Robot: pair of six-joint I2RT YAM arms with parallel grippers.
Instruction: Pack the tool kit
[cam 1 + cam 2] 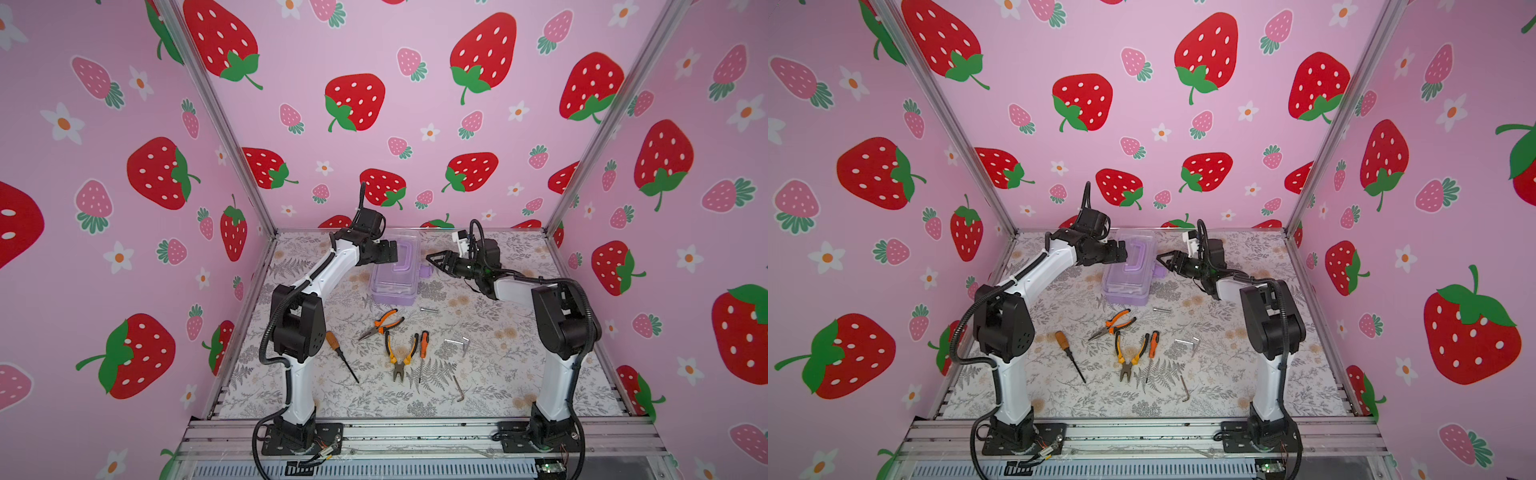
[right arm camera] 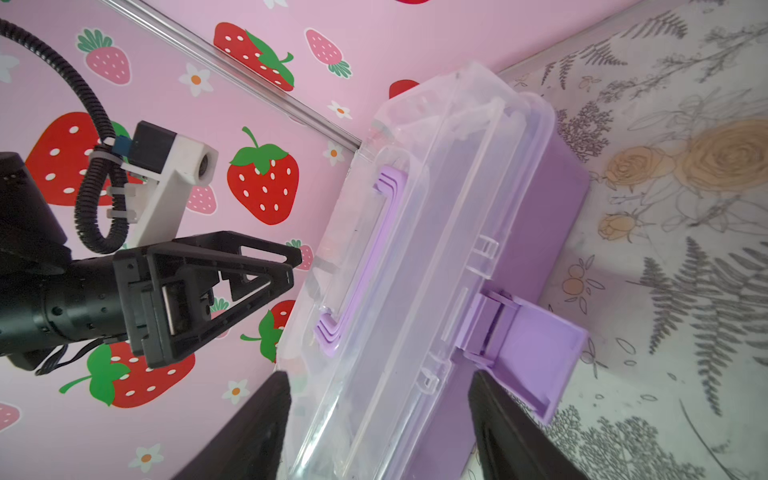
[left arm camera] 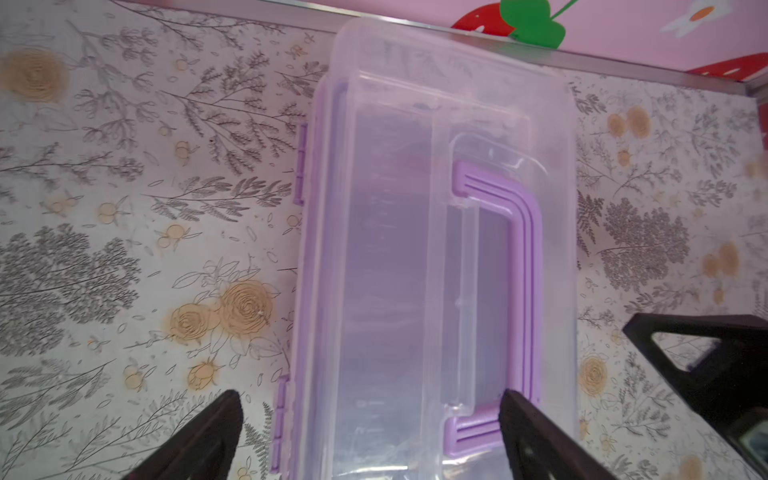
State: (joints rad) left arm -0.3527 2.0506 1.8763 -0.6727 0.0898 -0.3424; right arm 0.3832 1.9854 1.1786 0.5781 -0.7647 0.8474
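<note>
The lilac box [image 1: 392,286] of the tool kit stands near the back wall, its clear lid [image 3: 415,249] with the purple handle [image 3: 523,266] on top. Its purple latch [image 2: 536,349] is flipped out. My left gripper [image 3: 370,419] hovers open over the lid, fingers either side of it. My right gripper [image 2: 378,386] is open at the latch side, its fingers straddling the lid's edge. Two orange-handled pliers [image 1: 383,322] [image 1: 401,353], two screwdrivers [image 1: 338,351] [image 1: 423,347] and silver hex keys [image 1: 457,343] [image 1: 458,388] lie in front of the box.
A short silver rod [image 1: 429,309] lies just right of the box's front corner. The floral mat [image 1: 519,374] is walled on three sides by strawberry panels. Both arm bases sit on the rail [image 1: 415,434] at the front edge.
</note>
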